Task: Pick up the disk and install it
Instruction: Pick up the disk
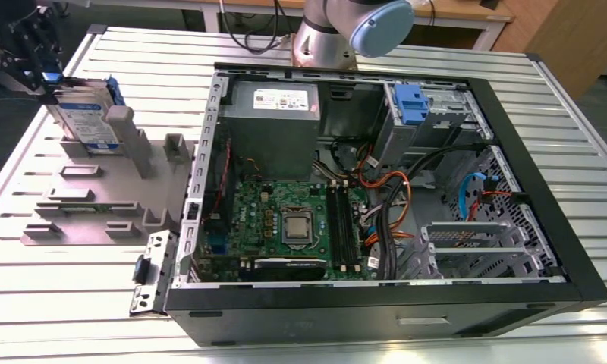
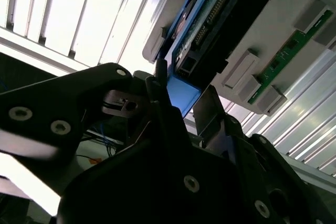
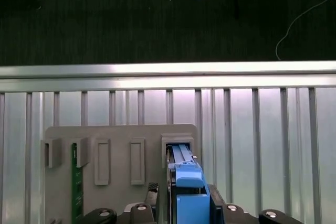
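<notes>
At the upper left of the exterior view, the flat, silver-metal disk (image 1: 89, 117), with its white-and-blue label and blue plastic side frame, stands on edge in a slot of the grey moulded plastic holder (image 1: 101, 197). The black gripper (image 1: 46, 70) sits over its top corner. In the first wrist view, the fingers (image 3: 169, 174) stand on both sides of the blue frame, so I judge the gripper is still closing on the disk's frame, with the disk not yet lifted out.

The hold will be on plastic at one end, not on the metal body. The disk could therefore tilt in the grasp, bind against the slot walls or drag the light holder up with it. A crooked grasp would also make lining it up with the bay in the open black computer case (image 1: 385, 303) harder, where orange and black cables (image 1: 390, 189) crowd the space.

The holder and case rest on a ribbed aluminium slat table (image 1: 303, 345). Beyond the table edge in the first wrist view lies a dark floor (image 3: 131, 19) with loose wires.
</notes>
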{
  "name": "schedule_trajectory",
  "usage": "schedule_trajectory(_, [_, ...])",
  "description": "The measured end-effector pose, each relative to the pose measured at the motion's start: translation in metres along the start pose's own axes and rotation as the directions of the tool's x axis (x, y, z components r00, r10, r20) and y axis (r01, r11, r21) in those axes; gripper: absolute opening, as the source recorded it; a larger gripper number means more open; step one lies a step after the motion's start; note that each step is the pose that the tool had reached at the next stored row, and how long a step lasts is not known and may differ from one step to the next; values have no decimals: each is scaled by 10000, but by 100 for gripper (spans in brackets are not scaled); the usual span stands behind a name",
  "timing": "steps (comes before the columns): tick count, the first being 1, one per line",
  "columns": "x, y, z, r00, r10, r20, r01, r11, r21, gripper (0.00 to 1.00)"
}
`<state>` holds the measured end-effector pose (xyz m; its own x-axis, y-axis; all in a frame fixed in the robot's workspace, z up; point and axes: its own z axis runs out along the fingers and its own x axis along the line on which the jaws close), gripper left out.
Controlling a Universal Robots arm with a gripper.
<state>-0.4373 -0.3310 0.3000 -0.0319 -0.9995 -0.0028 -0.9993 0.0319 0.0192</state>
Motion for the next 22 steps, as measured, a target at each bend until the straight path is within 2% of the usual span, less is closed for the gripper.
schedule_trajectory(1, [0,2,4,10000,0,0,0,10000,4,45])
schedule_trajectory(13, [-17,19,56,10000,-6,2,6,10000,18,45])
schedule_trajectory(22, [-21,21,85,10000,-6,27,6,10000,17,45])
